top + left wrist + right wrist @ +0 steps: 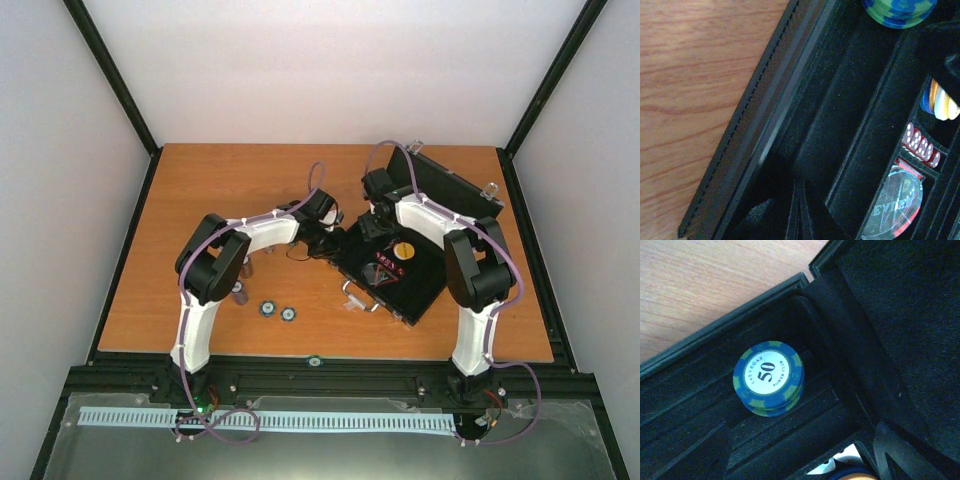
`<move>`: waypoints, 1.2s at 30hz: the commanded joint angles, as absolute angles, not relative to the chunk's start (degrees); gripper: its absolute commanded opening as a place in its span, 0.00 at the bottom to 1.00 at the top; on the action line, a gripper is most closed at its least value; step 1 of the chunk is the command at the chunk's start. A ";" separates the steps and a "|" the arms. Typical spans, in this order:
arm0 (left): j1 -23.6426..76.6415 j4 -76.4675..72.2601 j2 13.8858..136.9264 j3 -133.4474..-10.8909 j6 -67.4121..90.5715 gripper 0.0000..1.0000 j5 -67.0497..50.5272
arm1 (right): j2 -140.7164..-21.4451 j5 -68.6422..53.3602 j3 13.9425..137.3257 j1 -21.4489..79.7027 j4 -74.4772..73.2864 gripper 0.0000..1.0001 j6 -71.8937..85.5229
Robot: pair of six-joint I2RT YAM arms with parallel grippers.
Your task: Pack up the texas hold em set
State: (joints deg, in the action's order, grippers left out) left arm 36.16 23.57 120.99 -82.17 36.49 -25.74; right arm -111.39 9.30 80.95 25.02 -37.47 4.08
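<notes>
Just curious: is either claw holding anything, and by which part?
Nothing is held. The left gripper is shut empty; the right gripper stands open above a round blue-and-green chip stack lying in the flat black case.

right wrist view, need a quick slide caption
Small stack of blue-and-green 50 chips resting in a slot of the open black case, wooden table beyond.

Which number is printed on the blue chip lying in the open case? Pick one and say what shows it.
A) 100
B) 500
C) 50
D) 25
C: in the right wrist view the blue-and-green chip lies flat in a groove of the black case, with "50" printed on its white centre.
</notes>
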 commanded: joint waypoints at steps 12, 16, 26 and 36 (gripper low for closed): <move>36.30 26.87 124.94 -84.45 36.71 0.01 -25.55 | -120.66 19.61 85.89 27.04 -38.63 0.79 4.83; 36.30 26.81 124.62 -83.65 36.32 0.01 -25.58 | -123.43 25.95 87.34 27.47 -40.63 0.78 5.49; 35.88 26.54 124.26 -82.43 35.82 0.01 -25.88 | -125.15 37.88 87.11 29.09 -40.25 0.78 5.36; 35.68 26.58 124.05 -82.21 35.68 0.01 -25.76 | -122.17 38.17 86.97 29.08 -36.66 0.77 3.68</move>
State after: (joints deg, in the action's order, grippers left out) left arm 36.01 22.41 122.54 -83.83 36.86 -26.59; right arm -122.08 33.34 87.88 30.50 -37.23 4.89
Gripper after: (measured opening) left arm 0.012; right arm 0.777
